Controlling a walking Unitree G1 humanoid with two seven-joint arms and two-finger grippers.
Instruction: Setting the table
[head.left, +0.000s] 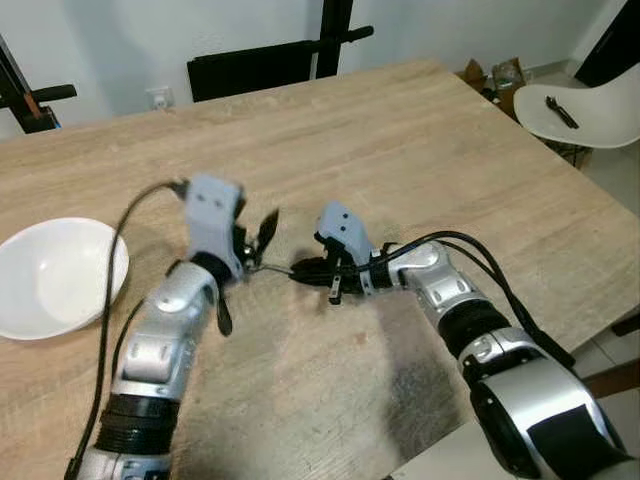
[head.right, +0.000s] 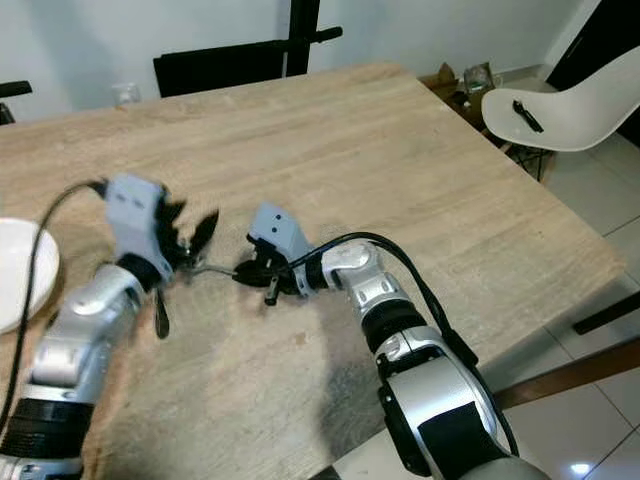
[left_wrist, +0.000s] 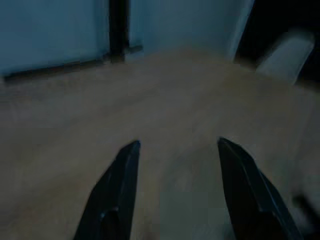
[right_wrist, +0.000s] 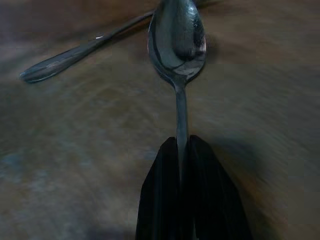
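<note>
My right gripper (head.left: 303, 270) is low over the middle of the wooden table (head.left: 420, 150), shut on the handle of a metal spoon (right_wrist: 179, 45). The spoon's bowl points toward my left arm. A second metal utensil (right_wrist: 75, 52) lies flat on the table just beyond the spoon's bowl. My left gripper (head.left: 248, 270) is open right beside the spoon's tip, both fingers pointing forward over the table. Nothing sits between its fingers (left_wrist: 120, 190) in the left wrist view. A white bowl (head.left: 55, 275) rests at the table's left side.
A white chair (head.left: 590, 110) stands off the table's far right corner, with boxes (head.left: 495, 78) on the floor by it. A black chair back (head.left: 250, 68) is against the far edge. The table's right edge (head.left: 610, 215) runs close to my right elbow.
</note>
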